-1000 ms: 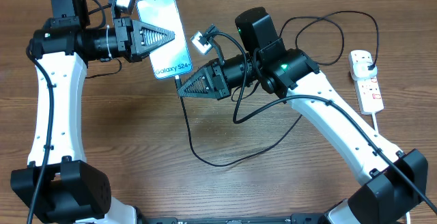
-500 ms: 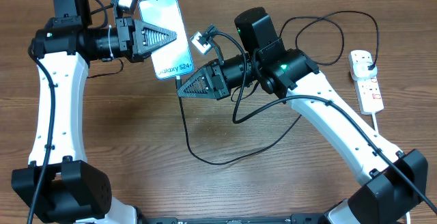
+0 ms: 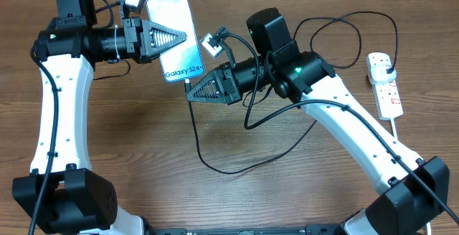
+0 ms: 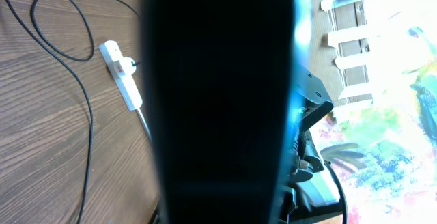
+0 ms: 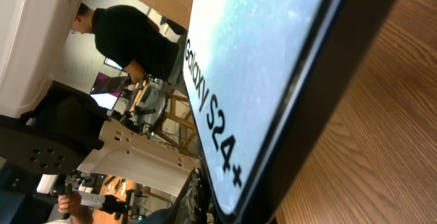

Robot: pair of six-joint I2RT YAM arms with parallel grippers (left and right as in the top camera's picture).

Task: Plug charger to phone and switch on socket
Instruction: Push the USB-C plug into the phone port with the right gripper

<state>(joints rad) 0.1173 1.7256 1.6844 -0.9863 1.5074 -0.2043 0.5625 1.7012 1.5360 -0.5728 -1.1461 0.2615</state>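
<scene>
The left pincer [image 3: 183, 38] clamps the slim teal-screened smartphone [image 3: 176, 13]; the right pincer [image 3: 192, 95], its grip impossible to tell, sits at the smartphone's bottom edge by the thin black charger cable [image 3: 199, 138] and should push straight in, square to that edge

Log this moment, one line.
left gripper: holds teal-screened smartphone | right gripper: at tip of thin black charger cable, by smartphone's edge | white power strip: untouched

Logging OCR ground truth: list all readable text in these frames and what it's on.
"Galaxy S24+": on the phone screen, readable in the overhead and right wrist views.
Power strip: red markings by its switches, too small to read.
Nothing else is legible.
</scene>
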